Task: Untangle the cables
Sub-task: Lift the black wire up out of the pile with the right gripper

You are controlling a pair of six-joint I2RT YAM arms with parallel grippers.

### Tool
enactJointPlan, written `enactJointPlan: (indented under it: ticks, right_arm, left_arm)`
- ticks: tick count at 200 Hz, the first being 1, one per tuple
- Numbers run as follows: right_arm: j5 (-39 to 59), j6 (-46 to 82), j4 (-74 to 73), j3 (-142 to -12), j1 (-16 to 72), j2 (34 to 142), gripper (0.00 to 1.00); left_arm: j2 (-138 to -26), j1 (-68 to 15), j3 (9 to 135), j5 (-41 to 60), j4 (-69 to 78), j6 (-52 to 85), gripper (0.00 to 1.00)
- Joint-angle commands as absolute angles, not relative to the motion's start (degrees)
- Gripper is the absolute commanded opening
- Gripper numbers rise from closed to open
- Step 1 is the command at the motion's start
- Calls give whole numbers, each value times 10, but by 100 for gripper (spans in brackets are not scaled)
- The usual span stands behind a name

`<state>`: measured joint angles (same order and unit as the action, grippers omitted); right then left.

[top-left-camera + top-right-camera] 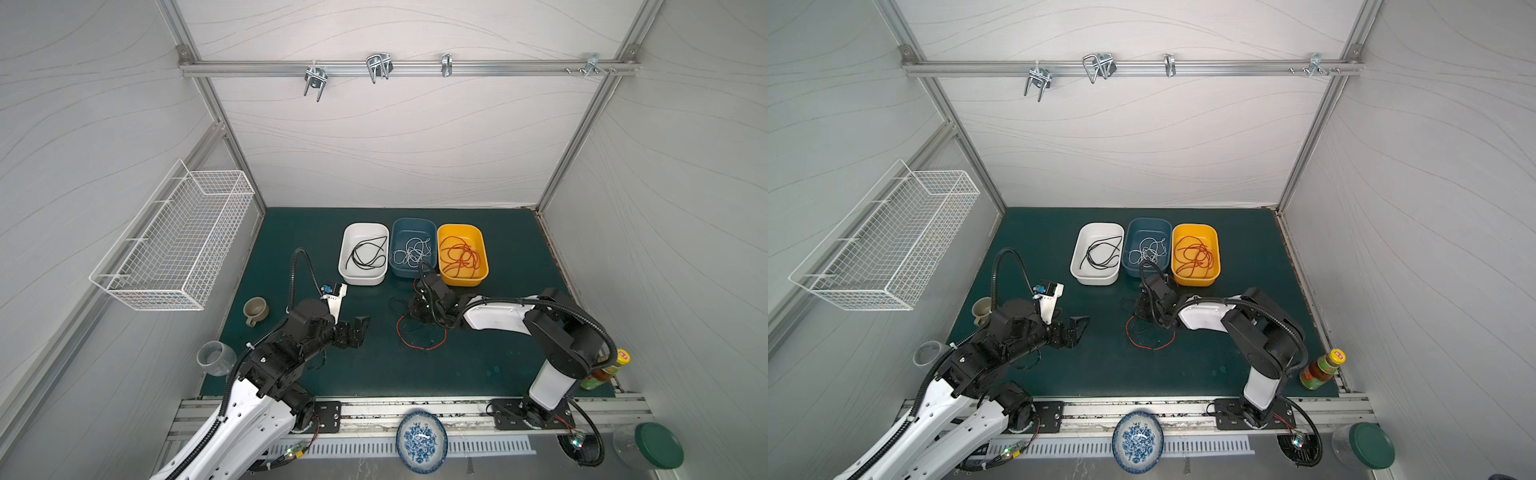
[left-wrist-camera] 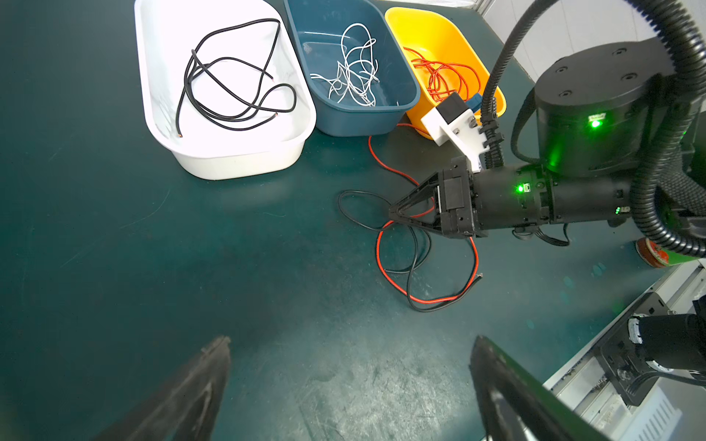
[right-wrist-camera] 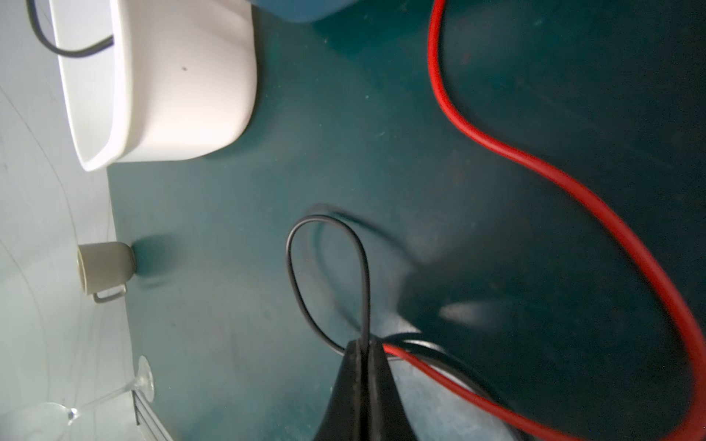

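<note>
Right gripper (image 3: 363, 343) pinches shut on the black cable (image 3: 324, 217), apparently to pull it clear of the red cable (image 3: 434, 68), while left gripper (image 2: 349, 343) hangs wide open, empty.

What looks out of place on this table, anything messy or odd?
One thing: a red cable and a black cable lie looped over each other on the green mat, while the other cables sit sorted by colour in the white bin, blue bin and yellow bin. The right gripper is shut on the black one.
</note>
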<state>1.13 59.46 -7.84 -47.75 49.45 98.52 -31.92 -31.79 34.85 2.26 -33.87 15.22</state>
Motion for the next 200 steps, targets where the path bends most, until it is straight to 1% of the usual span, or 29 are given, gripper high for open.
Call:
enactJointPlan:
  ticks: [1, 50, 126, 153, 184, 200]
  right_arm:
    - [6, 585, -73, -493, 491, 965, 1]
    - [3, 572, -48, -502, 491, 909, 0]
    - [-68, 493, 49, -547, 491, 789, 0]
    - [-83, 456, 77, -575, 491, 766, 0]
    - [-92, 407, 107, -619, 492, 760, 0]
    - [-112, 377, 132, -641, 493, 760, 0]
  left_arm:
    - [-317, -320, 354, 24, -312, 147, 99]
    - [-313, -319, 354, 22, -312, 147, 99]
    - [-298, -320, 354, 7, -314, 145, 99]
    - [-291, -320, 354, -3, -315, 145, 99]
    - [-284, -321, 354, -13, -316, 145, 99]
    - [-283, -320, 353, -13, -315, 145, 99]
